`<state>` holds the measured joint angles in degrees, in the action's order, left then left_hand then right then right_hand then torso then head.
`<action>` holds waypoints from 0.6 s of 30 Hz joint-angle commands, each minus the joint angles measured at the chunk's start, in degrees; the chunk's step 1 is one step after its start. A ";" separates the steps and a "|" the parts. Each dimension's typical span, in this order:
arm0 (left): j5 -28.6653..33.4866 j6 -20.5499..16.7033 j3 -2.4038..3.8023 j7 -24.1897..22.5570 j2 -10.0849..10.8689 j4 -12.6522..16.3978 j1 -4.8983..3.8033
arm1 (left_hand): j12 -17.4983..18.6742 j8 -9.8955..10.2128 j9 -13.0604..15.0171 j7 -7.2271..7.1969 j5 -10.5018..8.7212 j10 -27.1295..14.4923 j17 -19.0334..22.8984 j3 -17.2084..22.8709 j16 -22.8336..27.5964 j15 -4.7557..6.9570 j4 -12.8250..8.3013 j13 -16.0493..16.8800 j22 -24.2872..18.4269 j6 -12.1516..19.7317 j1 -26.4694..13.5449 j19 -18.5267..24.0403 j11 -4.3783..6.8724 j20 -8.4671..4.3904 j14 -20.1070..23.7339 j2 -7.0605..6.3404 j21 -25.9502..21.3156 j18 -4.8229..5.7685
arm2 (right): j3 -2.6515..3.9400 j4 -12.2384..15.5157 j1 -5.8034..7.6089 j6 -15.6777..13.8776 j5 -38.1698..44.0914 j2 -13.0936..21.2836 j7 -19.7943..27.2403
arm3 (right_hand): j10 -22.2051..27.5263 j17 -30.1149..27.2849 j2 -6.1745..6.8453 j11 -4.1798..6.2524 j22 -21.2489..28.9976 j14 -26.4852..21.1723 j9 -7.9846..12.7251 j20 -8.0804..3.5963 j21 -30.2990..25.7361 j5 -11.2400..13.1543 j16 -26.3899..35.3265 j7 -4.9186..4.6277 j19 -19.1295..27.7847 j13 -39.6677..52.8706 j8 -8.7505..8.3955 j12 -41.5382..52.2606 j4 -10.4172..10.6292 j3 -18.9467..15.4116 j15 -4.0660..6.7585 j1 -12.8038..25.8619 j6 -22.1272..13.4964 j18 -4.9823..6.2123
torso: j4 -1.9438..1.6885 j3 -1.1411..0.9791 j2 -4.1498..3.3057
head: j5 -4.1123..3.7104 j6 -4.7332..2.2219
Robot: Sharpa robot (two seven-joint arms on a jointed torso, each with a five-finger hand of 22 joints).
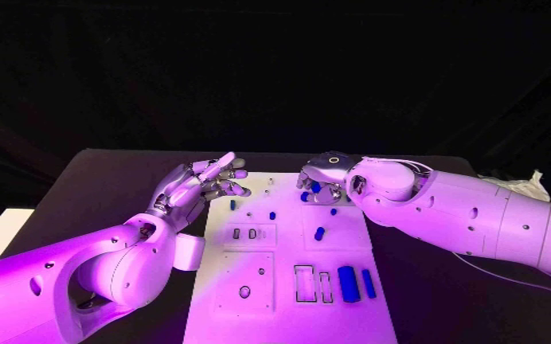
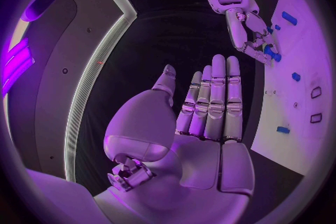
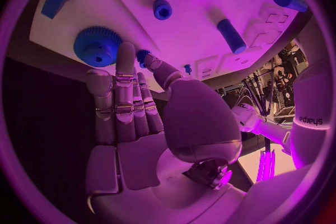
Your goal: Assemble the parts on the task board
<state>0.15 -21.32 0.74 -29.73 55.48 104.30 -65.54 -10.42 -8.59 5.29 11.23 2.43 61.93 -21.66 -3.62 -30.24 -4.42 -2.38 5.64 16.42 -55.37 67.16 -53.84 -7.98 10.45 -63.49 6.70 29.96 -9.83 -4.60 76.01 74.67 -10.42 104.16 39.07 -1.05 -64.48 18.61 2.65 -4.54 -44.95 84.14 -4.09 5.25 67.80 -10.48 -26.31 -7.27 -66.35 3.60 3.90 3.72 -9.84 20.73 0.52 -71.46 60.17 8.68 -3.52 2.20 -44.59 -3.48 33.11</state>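
The white task board [image 1: 287, 312] lies in the middle of the table with several blue parts on it. My left hand [image 1: 201, 183] hovers over the board's far left edge, fingers [image 2: 213, 95] straight and apart, holding nothing. My right hand [image 1: 325, 178] is over the far end of the board. One of its fingers [image 3: 125, 59] touches the rim of a blue gear [image 3: 97, 46]. A small blue peg [image 3: 143, 55] shows between that finger and the thumb tip; I cannot tell whether it is pinched.
Two blue bars [image 1: 348, 283] [image 1: 369, 283] lie near the board's front right beside two empty slots [image 1: 304, 283]. Small blue pieces [image 1: 319, 233] [image 1: 272, 215] [image 1: 233, 204] dot the middle. The black table [image 1: 103, 177] runs round the board.
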 commanded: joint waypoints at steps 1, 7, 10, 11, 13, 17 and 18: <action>-0.10 1.29 0.06 -0.18 0.03 0.07 -0.09 | 0.45 0.38 -0.08 0.42 0.26 -0.25 -0.10 -0.46 -0.21 -0.19 0.01 -0.08 0.11 0.01 0.28 0.30 -0.12 0.01 0.46 0.31 0.40 -0.12 | 0.03 -0.13 -0.01 1.03 -0.21 -0.16 0.40 | -1.17 0.32 -0.39 0.26 -1.63 1.79 -0.18 -0.01 1.08 0.32 -0.71 0.06 -0.86 0.09 0.50 0.22 0.42 0.61 0.48 -0.52 1.17 -0.87 | -0.05 -0.03 -0.20 | 0.00 0.11; -0.08 1.32 0.07 -0.04 0.07 0.01 -0.10 | 0.51 0.44 -0.10 0.46 0.26 -0.27 -0.14 -0.49 -0.21 -0.22 0.05 -0.09 0.13 0.03 0.26 0.37 -0.15 0.03 0.54 0.39 0.42 -0.12 | 0.03 -0.32 -0.07 1.55 -0.31 -0.34 0.71 | -2.53 0.75 -0.51 0.51 -2.46 1.47 -0.49 -0.06 1.81 0.41 -1.60 0.23 -0.98 0.10 0.90 0.26 1.12 1.60 0.51 -0.81 2.80 -0.96 | 0.00 -0.04 -0.31 | -0.01 0.19; -0.05 1.32 0.08 -0.02 0.10 0.00 -0.10 | 0.52 0.44 -0.10 0.46 0.26 -0.28 -0.15 -0.49 -0.21 -0.22 0.06 -0.09 0.13 0.03 0.26 0.38 -0.15 0.03 0.55 0.41 0.42 -0.12 | 0.02 -0.42 -0.10 1.77 -0.33 -0.47 0.83 | -2.89 0.86 -0.57 0.54 -2.54 1.34 -0.59 -0.06 1.92 0.43 -1.83 0.26 -0.89 0.09 1.01 0.22 1.34 1.93 0.51 -0.93 3.27 -0.97 | -0.03 0.00 -0.38 | -0.05 0.24; 0.00 1.35 0.08 -0.01 0.10 -0.01 -0.11 | 0.53 0.45 -0.11 0.47 0.26 -0.28 -0.16 -0.50 -0.21 -0.23 0.07 -0.09 0.14 0.04 0.26 0.39 -0.16 0.04 0.56 0.43 0.42 -0.12 | 0.02 -0.45 -0.12 1.87 -0.34 -0.52 0.86 | -2.99 0.89 -0.58 0.56 -2.62 1.30 -0.62 -0.06 1.99 0.44 -1.91 0.26 -0.89 0.08 1.02 0.21 1.41 2.04 0.49 -0.97 3.38 -0.98 | -0.05 0.02 -0.41 | -0.04 0.26; 0.14 1.39 0.08 0.01 0.12 -0.01 -0.11 | 0.54 0.46 -0.11 0.47 0.26 -0.28 -0.16 -0.50 -0.21 -0.23 0.07 -0.09 0.14 0.04 0.26 0.39 -0.16 0.04 0.57 0.44 0.43 -0.12 | 0.02 -0.54 -0.14 2.07 -0.34 -0.61 0.87 | -3.06 0.91 -0.58 0.56 -2.67 1.28 -0.64 -0.05 2.03 0.45 -1.95 0.26 -0.90 0.08 1.02 0.20 1.45 2.10 0.48 -0.99 3.44 -0.98 | -0.09 0.01 -0.43 | -0.08 0.29; 0.29 1.50 0.09 0.07 0.19 0.02 -0.13 | 0.56 0.49 -0.12 0.48 0.27 -0.29 -0.19 -0.50 -0.21 -0.24 0.09 -0.10 0.15 0.05 0.26 0.42 -0.17 0.05 0.60 0.50 0.44 -0.12 | 0.02 -0.83 -0.20 2.62 -0.35 -0.81 0.80 | -3.22 0.98 -0.55 0.57 -2.86 1.22 -0.68 -0.04 2.16 0.49 -2.10 0.24 -0.93 0.07 1.03 0.17 1.57 2.25 0.46 -1.03 3.62 -1.01 | -0.14 0.04 -0.52 | -0.09 0.42; 0.31 1.53 0.09 0.09 0.22 0.03 -0.13 | 0.56 0.49 -0.12 0.48 0.27 -0.29 -0.19 -0.50 -0.21 -0.24 0.09 -0.10 0.15 0.05 0.26 0.42 -0.17 0.05 0.60 0.50 0.44 -0.12 | 0.02 -0.94 -0.24 2.77 -0.35 -0.87 0.78 | -3.24 1.00 -0.52 0.56 -2.92 1.21 -0.69 -0.04 2.21 0.50 -2.14 0.23 -0.95 0.07 1.01 0.15 1.60 2.28 0.45 -1.03 3.64 -1.02 | -0.12 0.04 -0.55 | -0.07 0.43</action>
<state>0.23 -21.13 0.77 -29.41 55.68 104.23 -65.57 -10.15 -8.37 5.23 11.23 2.42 61.93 -21.75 -3.78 -30.24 -4.62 -2.23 5.60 16.47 -55.37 67.16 -53.84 -7.98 10.45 -63.29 6.70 30.17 -9.83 -4.50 75.27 74.61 -9.45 103.59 38.34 -0.56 -67.28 19.53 2.14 -4.11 -47.80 83.92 -4.69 5.34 69.74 -10.17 -28.20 -7.00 -67.03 3.65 4.62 3.72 -8.22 22.71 0.73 -71.96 63.44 8.39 -3.60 2.21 -45.03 -3.55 33.48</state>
